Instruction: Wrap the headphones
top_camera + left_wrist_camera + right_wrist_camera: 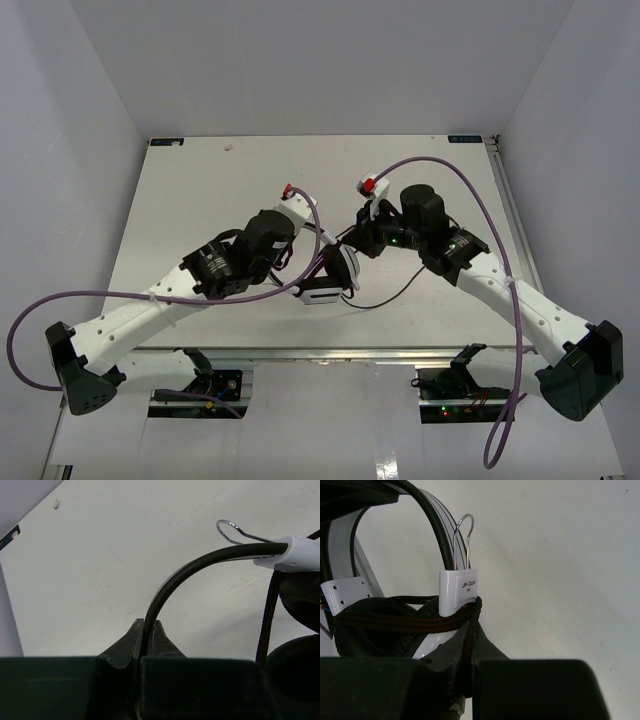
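Observation:
The headphones (325,285) are held up above the table's middle between both arms, white with black ear cushions. My left gripper (318,245) is shut on the black-lined headband (200,562); its jaws (147,622) pinch the band well away from a white slider piece (295,552). An ear cushion (300,670) sits at the lower right of that view. My right gripper (352,240) is shut on the thin black braided cord (395,622), which runs in several strands across the cup under the white slider (457,590). Its jaws (472,625) grip the cord there. A loose cord loop (400,292) trails right.
The white table (200,200) is boxed in by white walls on the left, back and right. Thick purple arm cables arch over the right side (480,190) and along the left arm (100,297). A metal rail runs along the near edge (330,355).

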{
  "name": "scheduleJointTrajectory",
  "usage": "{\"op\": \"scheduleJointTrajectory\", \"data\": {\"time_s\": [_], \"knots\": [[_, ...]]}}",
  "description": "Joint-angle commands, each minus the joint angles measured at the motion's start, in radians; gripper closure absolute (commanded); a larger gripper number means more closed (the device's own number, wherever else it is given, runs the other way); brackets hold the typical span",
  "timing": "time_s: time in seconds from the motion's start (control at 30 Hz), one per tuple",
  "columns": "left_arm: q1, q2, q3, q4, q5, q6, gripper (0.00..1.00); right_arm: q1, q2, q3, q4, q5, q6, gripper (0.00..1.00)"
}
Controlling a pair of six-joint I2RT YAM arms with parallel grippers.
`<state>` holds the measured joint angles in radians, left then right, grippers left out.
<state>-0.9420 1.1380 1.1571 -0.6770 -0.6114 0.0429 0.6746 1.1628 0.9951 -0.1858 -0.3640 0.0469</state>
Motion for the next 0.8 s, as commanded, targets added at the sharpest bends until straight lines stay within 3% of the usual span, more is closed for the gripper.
{"op": "scheduleJointTrajectory", "data": {"time_s": [0.0,0.2,0.4,0.6,0.77], "knots": [[-0.006,0.012,-0.020,0.071,-0.211,0.053,1.00,0.000,0.004,0.091,-0.020,-0.078,-0.014,0.92],[-0.021,0.041,-0.016,0.093,-0.359,0.084,1.00,0.000,0.001,0.130,-0.095,-0.091,-0.040,0.92],[-0.026,0.061,-0.010,0.097,-0.363,0.077,1.00,0.001,-0.002,0.138,-0.106,-0.170,-0.040,0.92],[-0.027,0.120,0.001,0.089,-0.389,0.001,1.00,0.010,0.014,0.083,-0.013,-0.279,0.002,0.89],[-0.027,0.126,0.000,0.080,-0.416,-0.013,1.00,0.014,0.022,0.094,0.011,-0.261,0.019,0.89]]}}
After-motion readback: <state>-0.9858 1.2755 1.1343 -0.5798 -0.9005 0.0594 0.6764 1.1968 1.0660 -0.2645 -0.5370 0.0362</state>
